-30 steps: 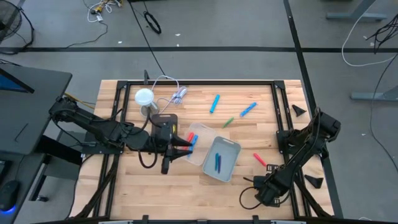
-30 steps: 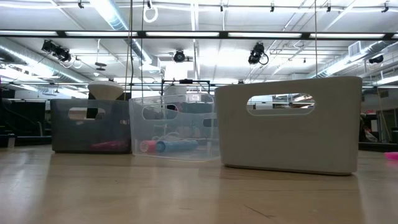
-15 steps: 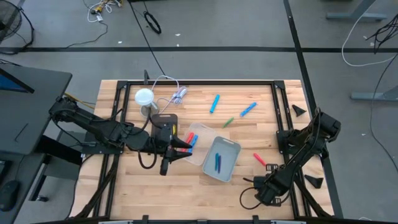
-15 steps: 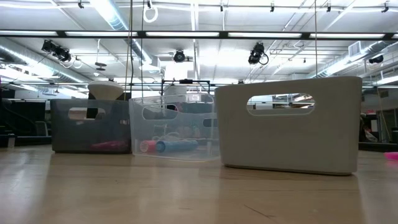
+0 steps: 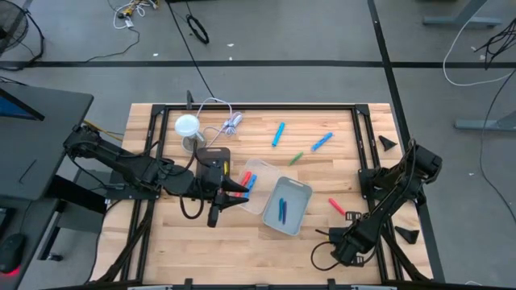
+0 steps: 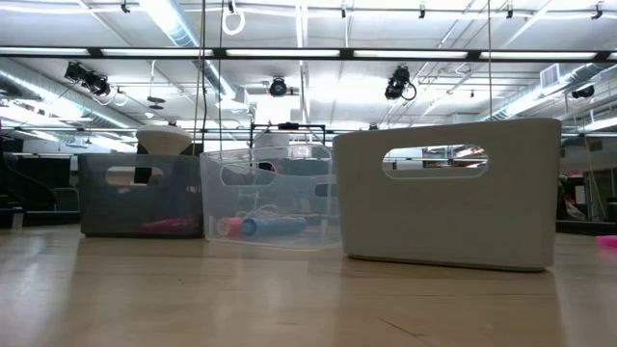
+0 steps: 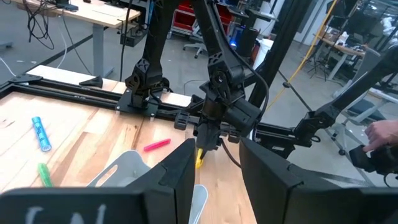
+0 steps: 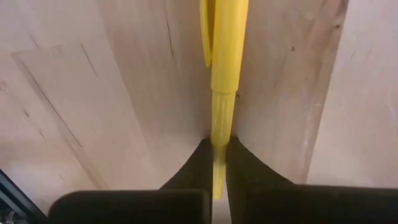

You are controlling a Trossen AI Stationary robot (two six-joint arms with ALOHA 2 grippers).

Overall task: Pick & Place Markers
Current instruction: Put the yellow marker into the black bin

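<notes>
- One thing has shifted since a second ago: my right claw (image 8: 217, 163) has just closed on the yellow marker (image 8: 222, 74), low on the bench (image 5: 161, 234).
- Left claw (image 5: 234, 192) hangs released beside the clear bin (image 5: 260, 173); the carry to a bin is not started.

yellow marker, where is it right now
The yellow marker is pinched in the right gripper, low over the wood table near its front right corner, past the grey bin and a loose pink marker.

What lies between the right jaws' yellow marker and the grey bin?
Nothing visible blocks it. The right gripper already grips the yellow marker at the table's near right edge; only bare wood and one pink marker, off to the side, separate it from the grey bin.
</notes>
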